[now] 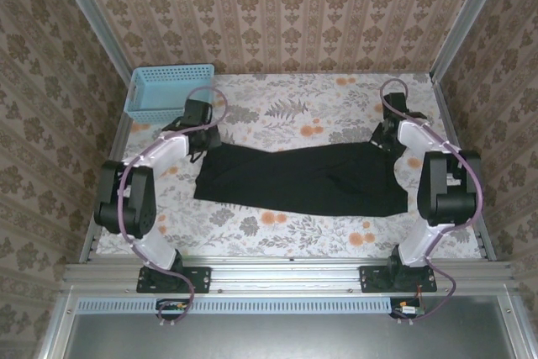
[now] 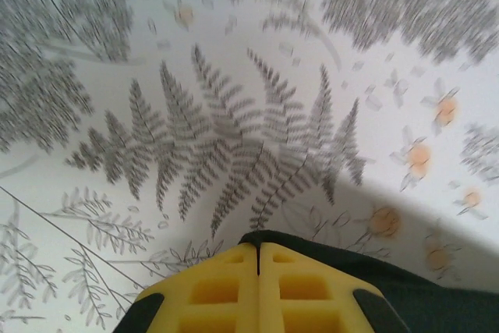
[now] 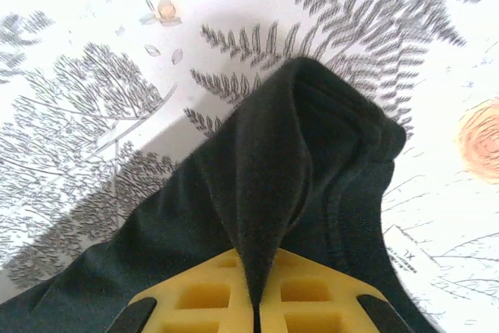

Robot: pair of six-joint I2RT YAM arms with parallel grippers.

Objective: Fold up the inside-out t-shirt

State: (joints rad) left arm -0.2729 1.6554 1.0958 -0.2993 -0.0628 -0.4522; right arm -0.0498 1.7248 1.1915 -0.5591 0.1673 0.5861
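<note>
The right end effector [image 3: 253,271] is clenched on the inside-out t-shirt [image 3: 296,161]. Its yellow pads [image 3: 210,294] press together on a thick ridge of black cloth that rises between them and humps up past the tips. It is a deep bite, probably taken so that several layers come up together. The left end effector [image 2: 258,251] is also clenched, its pads [image 2: 218,290] meeting along a thin line. Dark cloth shows right at the tips and runs off to the right, so it appears to pinch only a thin edge of the shirt, a shallower hold than the right one.

From above, the left end effector [image 1: 199,136] sits at the far left corner of the inside-out t-shirt [image 1: 303,178] and the right end effector [image 1: 388,136] at the far right corner. The shirt lies as a long black band across the middle of the counter [image 1: 277,111], stretched between the two arms. Holding both far corners at once will be brief: the next move is to let go with both end effectors and then grip again. The thin left pinch could slip if the pull is uneven.

A light blue basket [image 1: 168,90] stands at the far left corner of the counter, just beyond the left arm and apart from the shirt.
</note>
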